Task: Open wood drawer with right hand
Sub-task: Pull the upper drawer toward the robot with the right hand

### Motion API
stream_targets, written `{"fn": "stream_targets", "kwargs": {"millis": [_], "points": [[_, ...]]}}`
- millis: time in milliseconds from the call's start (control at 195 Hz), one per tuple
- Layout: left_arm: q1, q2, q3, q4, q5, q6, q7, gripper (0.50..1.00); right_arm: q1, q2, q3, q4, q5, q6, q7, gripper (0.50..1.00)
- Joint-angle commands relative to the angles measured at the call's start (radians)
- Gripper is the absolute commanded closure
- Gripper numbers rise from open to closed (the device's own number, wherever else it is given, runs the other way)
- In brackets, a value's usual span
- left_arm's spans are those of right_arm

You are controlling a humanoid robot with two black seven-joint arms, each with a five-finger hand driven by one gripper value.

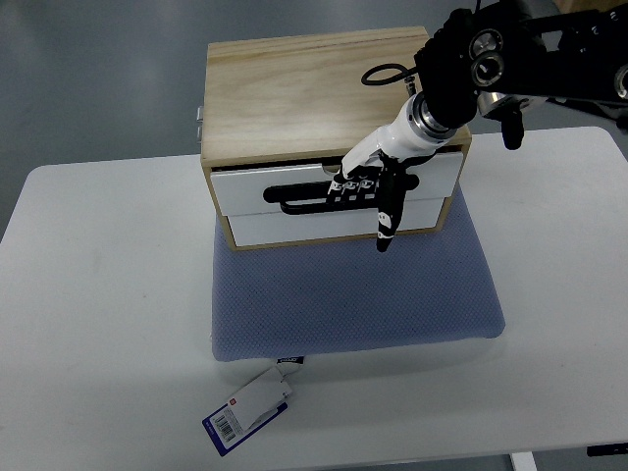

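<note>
The wood drawer (334, 186) sits in its box (314, 88) at the counter's (98, 294) 12 o'clock edge, front facing 6 o'clock, long axis running 9 to 3. The right hand (378, 177) has its fingers (353, 186) curled around the black handle (294, 201). A blue mat (353, 294) lies underneath.

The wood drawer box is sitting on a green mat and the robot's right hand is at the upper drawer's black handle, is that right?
Not quite: the top view shows the mat is blue, not green. The wood drawer box does sit on it, and the right hand is at the upper drawer's black handle.
</note>
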Motion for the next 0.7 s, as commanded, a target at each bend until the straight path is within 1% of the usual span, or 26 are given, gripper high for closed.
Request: {"fn": "stream_targets", "kwargs": {"millis": [0,694], "points": [[0.000,0.000,0.000,0.000,-0.001,0.001,0.000,0.500,0.006,-0.002,0.002,0.001,0.022,0.013,0.001,0.556],[0.000,0.000,0.000,0.000,0.001,0.001,0.000,0.500,0.007,-0.037,0.004,0.033,0.078,0.013,0.001,0.556]]}}
